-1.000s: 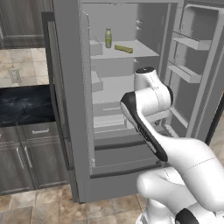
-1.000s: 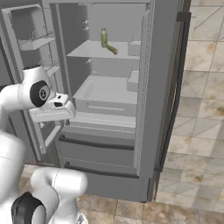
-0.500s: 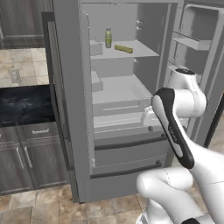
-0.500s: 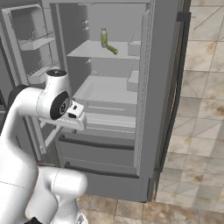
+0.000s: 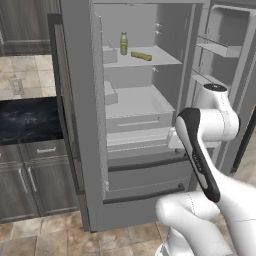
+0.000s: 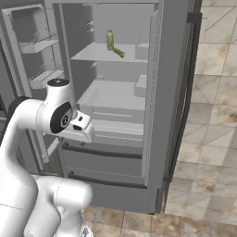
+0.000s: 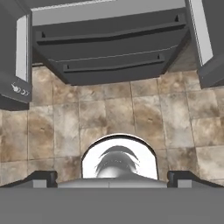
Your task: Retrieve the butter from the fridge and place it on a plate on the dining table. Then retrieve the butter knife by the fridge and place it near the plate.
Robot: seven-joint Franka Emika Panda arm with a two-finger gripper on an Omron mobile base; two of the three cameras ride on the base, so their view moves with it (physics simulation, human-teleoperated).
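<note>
The fridge point(image 5: 80, 125) stands with both upper doors swung wide. The butter point(image 5: 141, 56), a small olive-yellow bar, lies on the top shelf right of a pale green bottle point(image 5: 123, 43); from the other side, the butter point(image 6: 119, 53) lies just below the bottle point(image 6: 110, 40). My arm is folded in front of the lower shelves, well below the butter. My hand point(image 6: 79, 127) hangs at drawer height and points down at the floor. The gripper point(image 7: 112, 177) is open, its fingertips point(image 7: 43, 176) spread wide with nothing between them. The plate, dining table and butter knife are out of view.
A black-topped counter point(image 5: 27, 120) on grey cabinets adjoins the fridge's left side. The open doors point(image 6: 32, 55) carry shelf bins and flank my arm. The fridge's lower drawers point(image 7: 109, 48) are shut, and tan tiled floor point(image 7: 144, 113) lies in front of them.
The arm has swung rightward toward the middle of the fridge opening, and the hand has turned downward. The gripper stays open, and the butter and bottle have not moved.
</note>
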